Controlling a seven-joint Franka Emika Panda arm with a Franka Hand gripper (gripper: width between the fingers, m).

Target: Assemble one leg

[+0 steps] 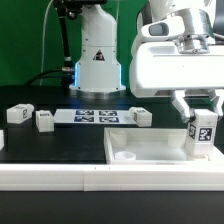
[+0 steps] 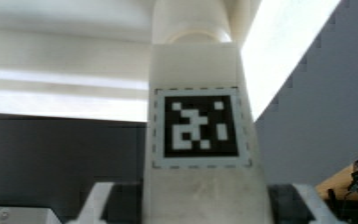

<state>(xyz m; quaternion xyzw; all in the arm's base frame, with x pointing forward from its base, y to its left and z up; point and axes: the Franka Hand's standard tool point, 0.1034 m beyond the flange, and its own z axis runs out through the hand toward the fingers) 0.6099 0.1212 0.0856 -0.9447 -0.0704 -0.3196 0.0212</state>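
My gripper (image 1: 200, 112) is shut on a leg (image 1: 201, 128), a small white post with a black-and-white tag on its face. It holds the leg upright over the right part of the large white panel (image 1: 160, 152), which has a socket (image 1: 128, 157) near its left corner. In the wrist view the leg (image 2: 201, 120) fills the middle, tag facing the camera, with a fingertip (image 2: 115, 198) against each side near its top end. The leg's lower end is at or just above the panel; I cannot tell if it touches.
Three more legs lie on the black table: one (image 1: 18, 114) at the exterior view's left, one (image 1: 45, 120) beside it, one (image 1: 139, 117) right of the marker board (image 1: 95, 117). The robot base (image 1: 97, 55) stands behind. A white rail (image 1: 60, 172) borders the table's front.
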